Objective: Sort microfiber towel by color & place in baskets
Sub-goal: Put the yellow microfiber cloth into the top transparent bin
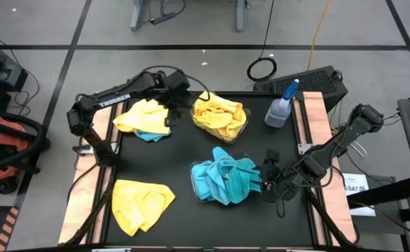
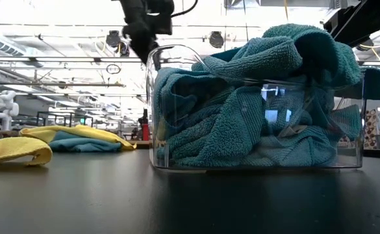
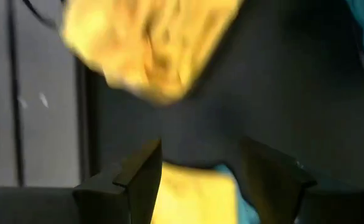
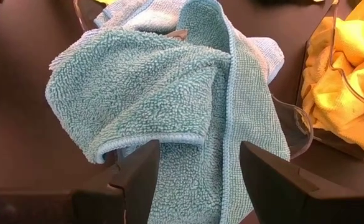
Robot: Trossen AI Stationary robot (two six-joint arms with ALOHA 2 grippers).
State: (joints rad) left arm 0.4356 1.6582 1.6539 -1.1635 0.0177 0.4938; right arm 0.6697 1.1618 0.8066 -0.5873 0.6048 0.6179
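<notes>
Beside the yellow-filled basket (image 1: 221,119), my left pincer (image 1: 179,98) hangs released above loose yellow towels (image 1: 144,116); my right pincer (image 1: 269,176), released, waits beside the turquoise-filled basket (image 1: 222,179).

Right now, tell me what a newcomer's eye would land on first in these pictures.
The two clear baskets at the table's middle stand out: the far basket heaped with yellow towels, the near basket overflowing with turquoise towels. The left gripper stands open beside the yellow heap and the right gripper open against the turquoise one. Loose towels lie on the left: a yellow one over a turquoise one at the far side, another yellow towel near.
</notes>
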